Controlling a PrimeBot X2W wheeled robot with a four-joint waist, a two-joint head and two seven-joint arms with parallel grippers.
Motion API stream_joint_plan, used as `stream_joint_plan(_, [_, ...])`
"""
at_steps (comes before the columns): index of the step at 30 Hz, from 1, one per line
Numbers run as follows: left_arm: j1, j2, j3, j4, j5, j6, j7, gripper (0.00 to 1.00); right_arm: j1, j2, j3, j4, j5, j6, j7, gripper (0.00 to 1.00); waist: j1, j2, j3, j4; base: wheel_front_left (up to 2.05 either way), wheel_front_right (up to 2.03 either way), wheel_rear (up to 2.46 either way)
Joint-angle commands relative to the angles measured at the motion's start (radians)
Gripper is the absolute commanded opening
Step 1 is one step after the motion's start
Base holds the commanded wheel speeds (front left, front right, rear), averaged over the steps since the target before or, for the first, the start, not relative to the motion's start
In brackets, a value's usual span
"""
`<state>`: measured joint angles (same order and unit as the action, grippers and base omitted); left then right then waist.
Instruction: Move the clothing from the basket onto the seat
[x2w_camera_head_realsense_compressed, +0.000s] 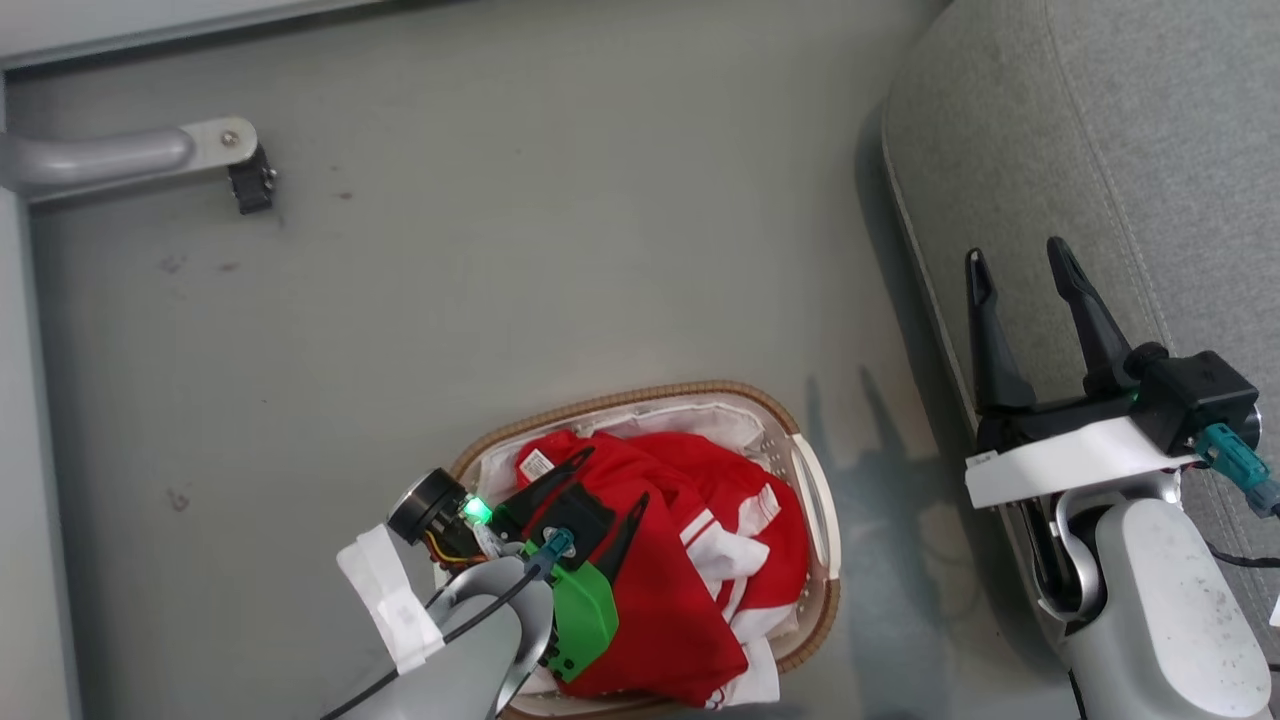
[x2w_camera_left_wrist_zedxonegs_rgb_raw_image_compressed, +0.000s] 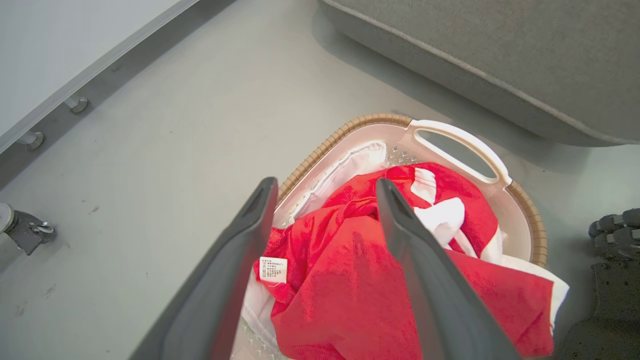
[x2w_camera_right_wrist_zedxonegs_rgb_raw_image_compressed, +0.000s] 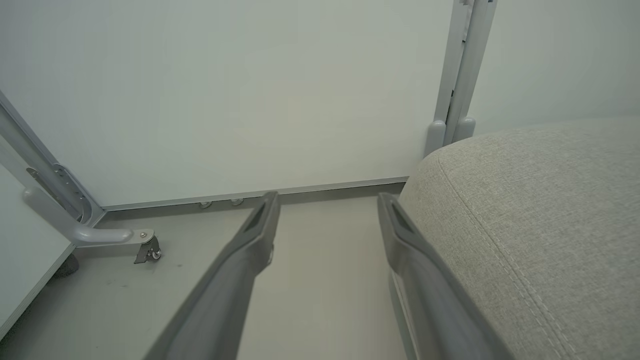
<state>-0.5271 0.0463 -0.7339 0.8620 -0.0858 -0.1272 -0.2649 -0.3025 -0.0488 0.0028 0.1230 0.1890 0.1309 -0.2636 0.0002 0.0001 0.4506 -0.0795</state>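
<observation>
Over the basket (x2w_camera_head_realsense_compressed: 620, 392), just left of the seat (x2w_camera_head_realsense_compressed: 1100, 120), the left gripper (x2w_camera_head_realsense_compressed: 612, 478) hung with jaws apart above the clothing (x2w_camera_head_realsense_compressed: 680, 600) heaped inside, the right gripper (x2w_camera_head_realsense_compressed: 1018, 255) likewise spread and empty by the seat's edge; pickup judged pending, requiring descent and closure on red fabric.

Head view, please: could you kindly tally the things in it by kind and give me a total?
Robot hands: 2, the left hand and the right hand
Basket: 1
Red clothing pile: 1
Seat: 1
Castor foot: 1
Total: 6
</observation>
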Motion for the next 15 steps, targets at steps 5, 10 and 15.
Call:
stream_joint_plan(5, [-0.105,0.007,-0.107,0.138,-0.04,-0.004,0.027,1.0,-0.052,-0.003,0.011,-0.016,0.033,0.0,-0.002,1.0,-0.0002,-0.0001,0.203,-0.11,0.0,0.0,0.0])
stream_joint_plan(10, [-0.182,0.008,-0.187,0.242,-0.08,-0.004,0.061,1.0,-0.078,-0.003,0.022,-0.023,0.06,0.0,-0.002,1.0,-0.0002,-0.0001,0.261,-0.14,0.0,0.0,0.0])
stream_joint_plan(15, [-0.236,0.016,-0.205,0.325,-0.109,-0.004,0.062,1.0,-0.082,-0.003,0.045,-0.022,0.089,0.0,-0.002,1.0,-0.0002,-0.0001,0.292,-0.166,0.0,0.0,0.0])
